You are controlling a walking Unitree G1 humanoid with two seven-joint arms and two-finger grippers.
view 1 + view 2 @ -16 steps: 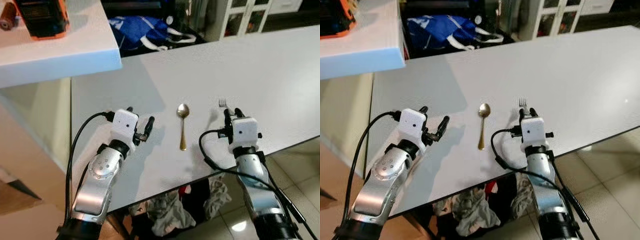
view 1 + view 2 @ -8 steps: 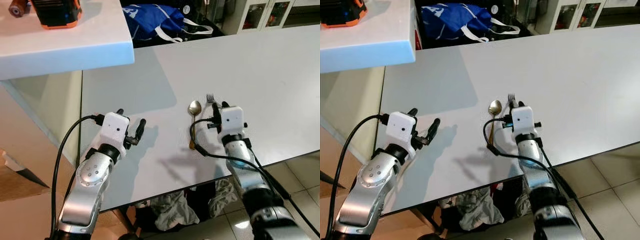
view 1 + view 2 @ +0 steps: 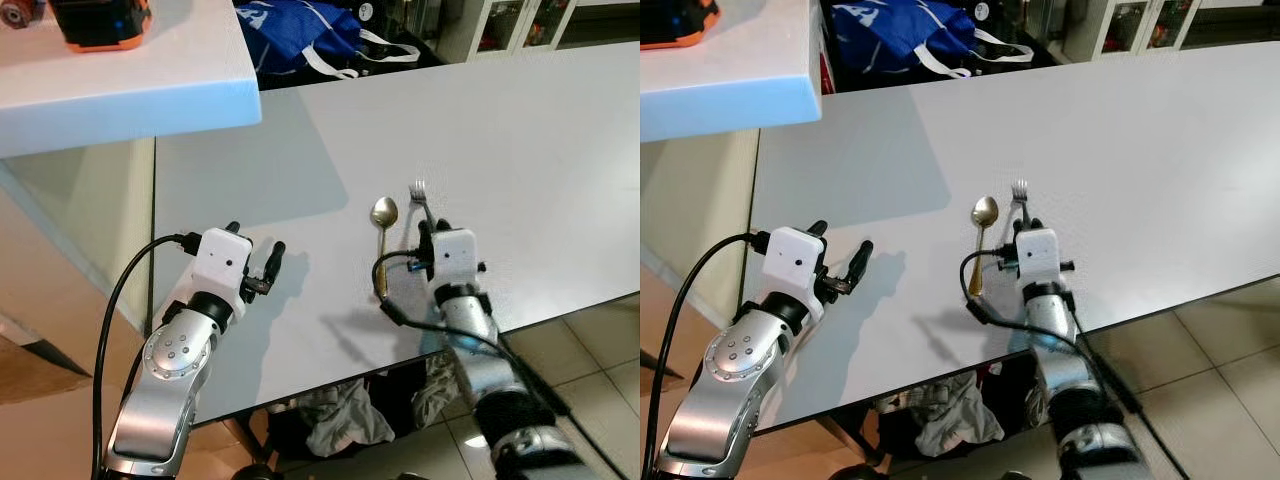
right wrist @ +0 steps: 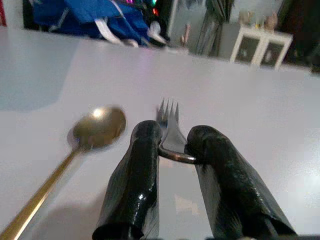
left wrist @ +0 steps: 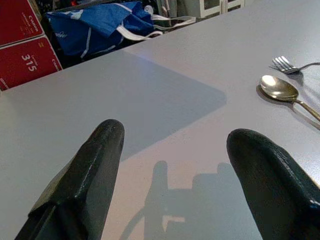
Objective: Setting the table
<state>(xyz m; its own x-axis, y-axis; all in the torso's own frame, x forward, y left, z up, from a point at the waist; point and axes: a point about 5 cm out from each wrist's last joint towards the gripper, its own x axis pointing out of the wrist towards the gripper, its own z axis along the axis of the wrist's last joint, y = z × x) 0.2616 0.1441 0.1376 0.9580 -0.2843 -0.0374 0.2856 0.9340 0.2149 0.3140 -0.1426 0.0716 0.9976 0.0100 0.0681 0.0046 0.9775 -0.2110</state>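
Observation:
A gold spoon (image 3: 381,232) lies on the white table (image 3: 520,140), bowl pointing away from me. Just to its right a silver fork (image 3: 419,195) has its tines pointing away. My right gripper (image 4: 170,147) is shut on the fork's handle, low over the table near the front edge; in the right wrist view the tines (image 4: 168,114) stick out past the two black fingers. My left gripper (image 3: 254,262) hovers open over the table's left part, well left of the spoon (image 5: 280,90), with nothing between its fingers (image 5: 97,165).
A blue bag (image 3: 300,30) sits on the floor beyond the table's far edge. A white shelf (image 3: 120,90) with an orange-black item (image 3: 95,20) overhangs at the upper left. Clothes (image 3: 335,420) lie under the table. Red boxes (image 5: 22,47) stand at the far left.
The right gripper has carried the fork leftward until it sits right beside the spoon. The camera has shifted a little. The left gripper stays open over the same part of the table.

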